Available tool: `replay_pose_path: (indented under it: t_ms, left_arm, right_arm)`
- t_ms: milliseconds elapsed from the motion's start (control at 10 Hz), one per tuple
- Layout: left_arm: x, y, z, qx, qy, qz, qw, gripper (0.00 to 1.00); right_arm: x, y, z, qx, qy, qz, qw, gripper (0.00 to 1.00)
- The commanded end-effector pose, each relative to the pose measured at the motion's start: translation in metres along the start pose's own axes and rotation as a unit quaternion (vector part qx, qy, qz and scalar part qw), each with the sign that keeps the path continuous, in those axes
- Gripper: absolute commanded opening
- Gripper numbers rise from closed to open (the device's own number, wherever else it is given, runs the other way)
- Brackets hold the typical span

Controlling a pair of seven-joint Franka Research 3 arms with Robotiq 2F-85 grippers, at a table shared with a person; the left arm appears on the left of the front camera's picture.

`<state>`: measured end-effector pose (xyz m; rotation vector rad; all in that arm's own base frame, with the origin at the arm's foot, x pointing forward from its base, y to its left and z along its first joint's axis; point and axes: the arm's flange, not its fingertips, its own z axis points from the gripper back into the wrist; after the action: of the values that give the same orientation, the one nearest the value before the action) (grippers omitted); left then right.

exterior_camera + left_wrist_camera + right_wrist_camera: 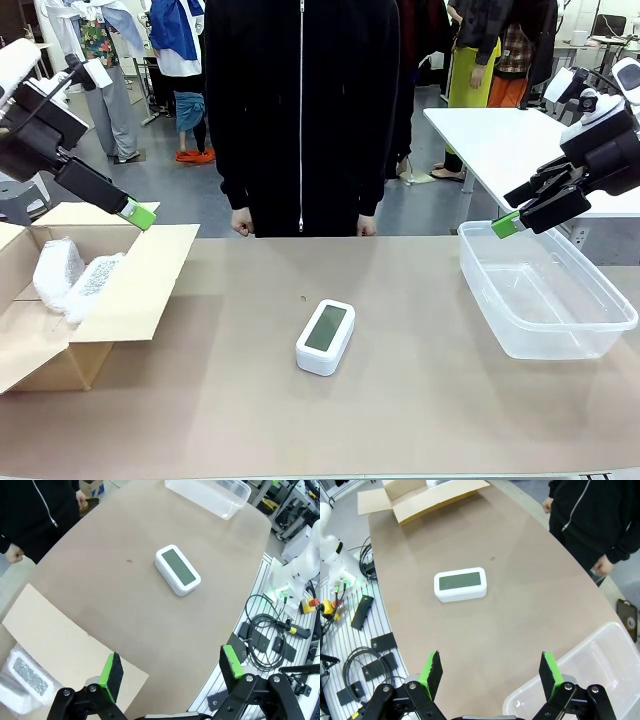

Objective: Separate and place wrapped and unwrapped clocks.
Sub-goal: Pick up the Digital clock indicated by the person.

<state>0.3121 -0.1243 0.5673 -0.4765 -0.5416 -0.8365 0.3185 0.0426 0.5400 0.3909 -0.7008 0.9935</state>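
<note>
Fingers [112,671] spread; bare clock [325,336] lies screen-up, long axis toward person.

Counting from up here: one bare clock [325,336] on the table, screen up. Two bubble-wrapped clocks [72,274] sit in my cardboard box [130,290], and that's one box. One clear plastic tub [545,290] on my right side. Three clocks in all. Two grippers of mine, left gripper [172,672] and right gripper [490,672], both spread wide.
</note>
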Motion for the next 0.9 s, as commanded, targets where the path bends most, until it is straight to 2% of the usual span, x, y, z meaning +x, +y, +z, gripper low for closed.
replay_pose_path:
  t_ms: [0,100,200,300,600,800]
  left_arm:
    - [0.000,0.000,-0.001,0.000,0.001,0.000,1.000,1.00]
    - [-0.004,0.000,-0.004,-0.001,-0.009,-0.006,1.000,1.00]
    - [-0.007,-0.007,-0.009,-0.010,-0.036,-0.051,0.998,1.00]
    - [-0.010,-0.012,-0.013,-0.016,-0.036,-0.071,0.997,1.00]
    - [-0.019,-0.014,-0.015,-0.031,-0.025,-0.075,0.996,1.00]
    - [-0.007,-0.017,-0.011,-0.011,-0.014,-0.065,0.998,1.00]
  right_arm:
    - [0.000,-0.003,-0.003,0.013,-0.013,0.004,1.000,1.00]
    - [0.000,-0.003,-0.003,0.013,-0.013,0.004,1.000,1.00]
    - [0.000,-0.003,-0.003,0.013,-0.013,0.004,1.000,1.00]
    - [0.000,-0.003,-0.003,0.013,-0.013,0.004,1.000,1.00]
    - [0.000,-0.003,-0.003,0.013,-0.013,0.004,1.000,1.00]
    - [0.000,-0.003,-0.003,0.013,-0.013,0.004,1.000,1.00]
